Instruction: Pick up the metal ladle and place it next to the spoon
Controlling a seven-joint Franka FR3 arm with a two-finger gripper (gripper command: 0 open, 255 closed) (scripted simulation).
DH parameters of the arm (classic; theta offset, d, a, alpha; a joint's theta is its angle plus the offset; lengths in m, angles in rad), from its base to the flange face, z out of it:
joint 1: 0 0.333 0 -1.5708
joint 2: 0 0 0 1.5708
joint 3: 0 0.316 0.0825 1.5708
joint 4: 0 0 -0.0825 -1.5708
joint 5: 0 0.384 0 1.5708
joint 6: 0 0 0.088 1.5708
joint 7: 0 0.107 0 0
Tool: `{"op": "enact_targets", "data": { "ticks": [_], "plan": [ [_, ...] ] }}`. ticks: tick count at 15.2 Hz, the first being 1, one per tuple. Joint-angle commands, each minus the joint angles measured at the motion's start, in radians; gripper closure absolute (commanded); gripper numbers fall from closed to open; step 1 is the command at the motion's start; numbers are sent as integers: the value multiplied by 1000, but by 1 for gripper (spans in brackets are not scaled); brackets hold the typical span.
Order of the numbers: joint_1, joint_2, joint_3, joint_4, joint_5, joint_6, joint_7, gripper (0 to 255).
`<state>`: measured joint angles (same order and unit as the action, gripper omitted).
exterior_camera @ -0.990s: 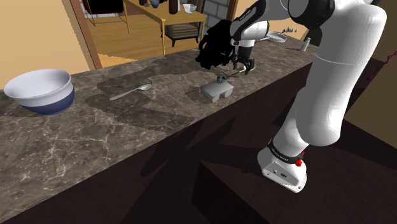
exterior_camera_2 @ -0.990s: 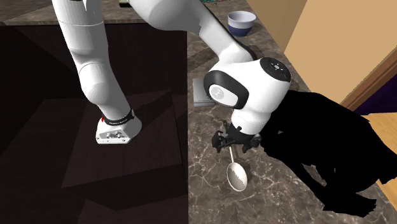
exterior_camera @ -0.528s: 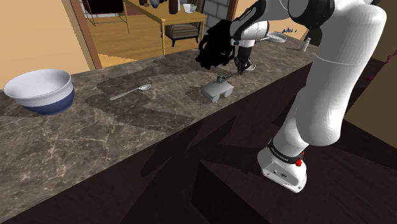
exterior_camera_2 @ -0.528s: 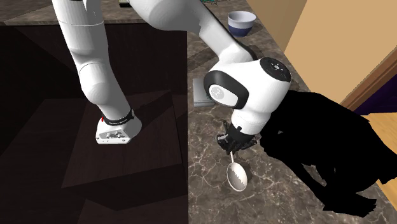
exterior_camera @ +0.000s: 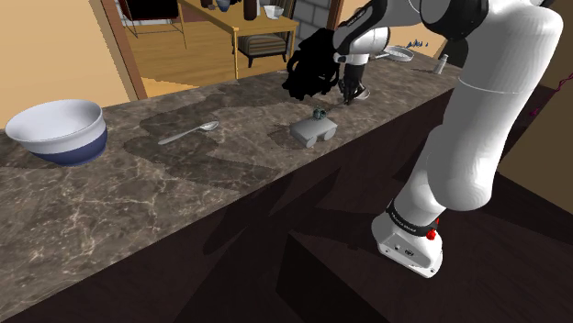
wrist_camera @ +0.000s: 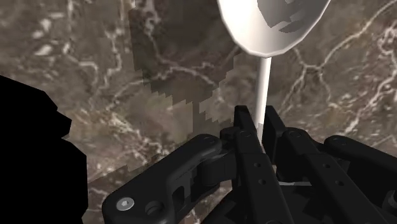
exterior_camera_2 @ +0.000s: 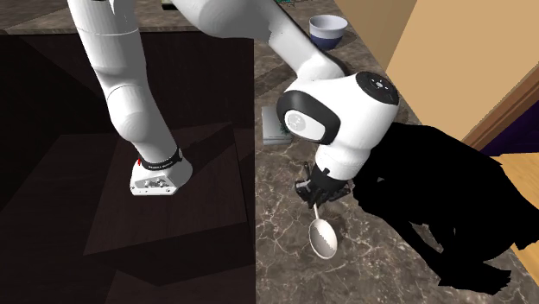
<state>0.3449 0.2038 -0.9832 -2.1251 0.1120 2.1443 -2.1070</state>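
**Hand (exterior_camera_2: 316, 193) clamped on the ladle (exterior_camera_2: 322, 239) at the far end of the desk (exterior_camera: 184, 197)**

In the shoulder view, a white bowl with a blue lower band (exterior_camera: 57, 129) sits at the left end of the dark veined desk. To its right, well apart, a spoon (exterior_camera: 189, 133) lies flat. Further right is a grey block-like object (exterior_camera: 313, 132), with a small dark ball (exterior_camera: 320, 114) just behind it. Beyond these the hand points down at the desk. In the wrist view its black fingers (wrist_camera: 245, 124) are drawn narrow, pinching the ladle's thin pale stem, and the ladle's glossy cup lies past the fingertips over the stone. The ladle is well apart from the spoon, with the grey object between them. I cannot tell whether its cup touches the desk. In the second exterior view a black area lies to the right of the hand.
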Motion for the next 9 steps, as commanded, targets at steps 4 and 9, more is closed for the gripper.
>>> {"op": "enact_targets", "data": {
  "ticks": [4, 9],
  "plan": [
    [26, -57, -21, 25, -56, -57, 38, 255],
    [43, -108, -32, 59, -104, -120, 70, 255]
  ]
}}
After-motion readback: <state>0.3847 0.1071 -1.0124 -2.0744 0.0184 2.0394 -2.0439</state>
